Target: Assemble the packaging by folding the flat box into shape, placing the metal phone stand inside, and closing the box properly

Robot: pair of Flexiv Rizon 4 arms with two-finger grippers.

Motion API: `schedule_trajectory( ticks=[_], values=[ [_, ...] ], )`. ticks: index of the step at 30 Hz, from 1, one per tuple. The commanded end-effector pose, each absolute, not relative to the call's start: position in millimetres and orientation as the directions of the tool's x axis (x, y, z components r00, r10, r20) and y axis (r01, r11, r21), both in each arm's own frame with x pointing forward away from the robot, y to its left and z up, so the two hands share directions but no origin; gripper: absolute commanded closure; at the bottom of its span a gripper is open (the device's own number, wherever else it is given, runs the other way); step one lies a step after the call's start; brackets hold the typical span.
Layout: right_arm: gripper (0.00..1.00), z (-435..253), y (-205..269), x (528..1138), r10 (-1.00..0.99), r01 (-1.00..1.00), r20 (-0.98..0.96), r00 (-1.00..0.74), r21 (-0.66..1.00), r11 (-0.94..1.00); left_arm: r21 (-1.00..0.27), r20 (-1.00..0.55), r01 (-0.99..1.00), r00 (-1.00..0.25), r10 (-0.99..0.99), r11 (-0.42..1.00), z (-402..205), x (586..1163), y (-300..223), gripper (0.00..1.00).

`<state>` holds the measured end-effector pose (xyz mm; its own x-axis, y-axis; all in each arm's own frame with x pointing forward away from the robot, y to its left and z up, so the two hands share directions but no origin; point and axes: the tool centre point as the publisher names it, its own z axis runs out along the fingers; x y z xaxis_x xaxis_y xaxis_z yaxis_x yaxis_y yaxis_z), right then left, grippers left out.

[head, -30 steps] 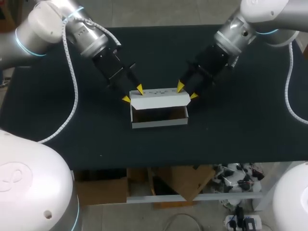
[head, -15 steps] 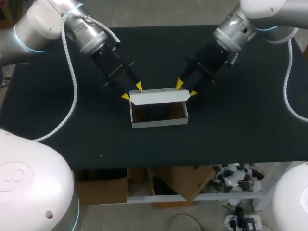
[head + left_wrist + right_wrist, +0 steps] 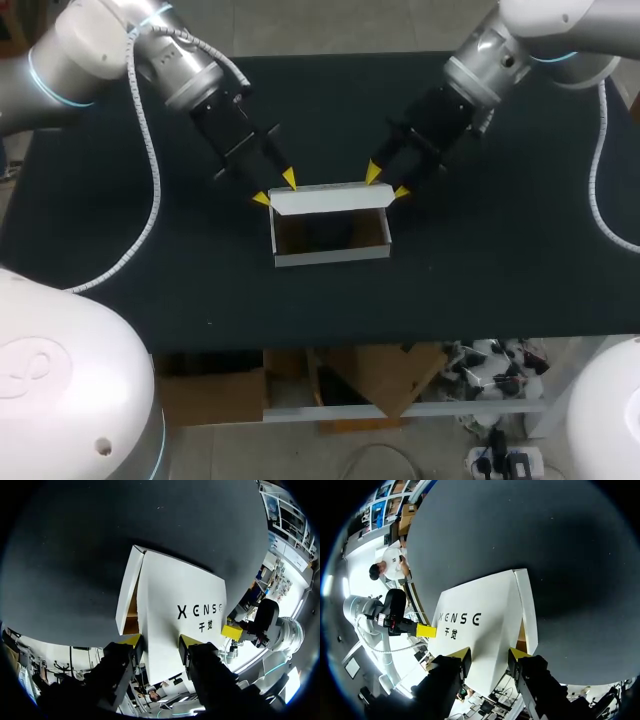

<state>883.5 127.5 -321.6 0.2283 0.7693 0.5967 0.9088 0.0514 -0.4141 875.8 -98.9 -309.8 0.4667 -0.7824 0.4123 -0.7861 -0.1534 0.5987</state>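
- White cardboard box (image 3: 330,245) sits near the middle of the table (image 3: 500,270), its open top facing up. The brown inside is in shadow in the head view, and what lies in it is too dark to make out.
- Its lid (image 3: 330,198) stands raised along the far edge, leaning over the opening. Only the outer white face shows. The hinge line and the back wall are hidden behind it.
- In the left wrist view the lid (image 3: 175,595) fills the space ahead of the tool, bearing dark lettering. A narrow strip of brown interior shows beside one end flap, and the rest of the box is covered.
- The left tool (image 3: 276,190) is at the lid's left end with its yellow tips spread apart, gripping nothing. In its own view (image 3: 160,641) the lid's near corner runs under both tips, so the exact contact is hidden.
- The right tool (image 3: 387,184) is at the lid's right end, also spread wide and holding nothing. In its own view (image 3: 490,655) the white panel (image 3: 485,625) passes beneath the tips and is cut off behind them.
- Each wrist view catches only one yellow tip of the other tool, at the lid's far end.
- The table is black. Its near corners are covered in the head view by the robot's white housings.
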Motion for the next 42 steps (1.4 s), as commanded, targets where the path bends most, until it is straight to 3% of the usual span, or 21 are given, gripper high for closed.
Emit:
schedule_trajectory(
  ticks=[1,42],
  values=[
    [0.51,-320.9,131.0,885.5,0.770,0.907,0.596,0.228,-0.418,0.055,0.600,0.408,-0.785,0.467,-0.784,-0.155,-308.3,876.7,-101.6,0.53],
    [0.51,-322.0,138.3,885.6,0.778,0.906,0.588,0.223,-0.419,0.057,0.599,0.424,-0.787,0.469,-0.775,-0.149,-310.3,878.5,-107.6,0.54]
  ],
)
